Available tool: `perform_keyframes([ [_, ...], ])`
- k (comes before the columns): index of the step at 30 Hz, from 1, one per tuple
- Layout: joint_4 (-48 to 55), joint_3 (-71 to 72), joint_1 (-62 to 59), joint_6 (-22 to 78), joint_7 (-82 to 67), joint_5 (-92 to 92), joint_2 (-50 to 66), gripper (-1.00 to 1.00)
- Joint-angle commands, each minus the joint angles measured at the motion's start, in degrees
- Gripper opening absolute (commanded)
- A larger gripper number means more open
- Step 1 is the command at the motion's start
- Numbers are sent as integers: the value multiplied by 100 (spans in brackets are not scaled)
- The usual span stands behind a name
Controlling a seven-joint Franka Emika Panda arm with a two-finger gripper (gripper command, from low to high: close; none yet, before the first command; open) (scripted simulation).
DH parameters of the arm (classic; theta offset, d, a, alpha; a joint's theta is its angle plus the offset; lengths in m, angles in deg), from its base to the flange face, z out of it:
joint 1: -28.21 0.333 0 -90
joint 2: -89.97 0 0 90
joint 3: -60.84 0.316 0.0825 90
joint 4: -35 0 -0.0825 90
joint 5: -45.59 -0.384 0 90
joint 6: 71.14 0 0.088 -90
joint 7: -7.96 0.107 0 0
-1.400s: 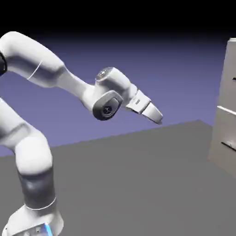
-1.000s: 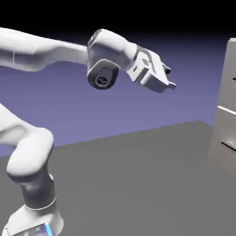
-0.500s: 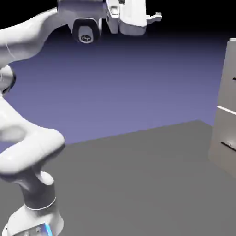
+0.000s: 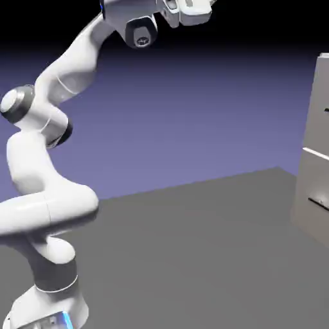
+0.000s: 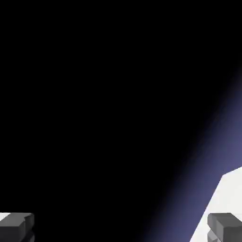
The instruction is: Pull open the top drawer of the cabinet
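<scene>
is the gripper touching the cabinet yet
No, the gripper is up at the exterior view's top edge, with open space between it and the cabinet.

The white arm [image 4: 45,148] rises from its base, bends back at the elbow, then stretches up to the frame's top edge. The gripper [image 4: 193,9] sits there, partly cropped. In the hand view its 2 fingertips [image 5: 16,226] stand wide apart.

I count one arm [image 4: 45,128] on my screens and one cabinet [image 4: 313,154] at the table's [image 4: 193,257] right edge. On the cabinet's front I can make out one seam, so two stacked panels, and one dark handle [image 4: 318,203]. Two grey fingertips [image 5: 16,226] show in the hand view.
</scene>
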Motion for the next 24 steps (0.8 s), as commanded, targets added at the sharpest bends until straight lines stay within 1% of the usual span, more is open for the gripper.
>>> perform_keyframes([
  [1, 127, 105, -208, 46, 51, -242, -90, 0],
  [24, 3003, 2494, -4917, 1095, 1200, -5727, -2130, 0],
])
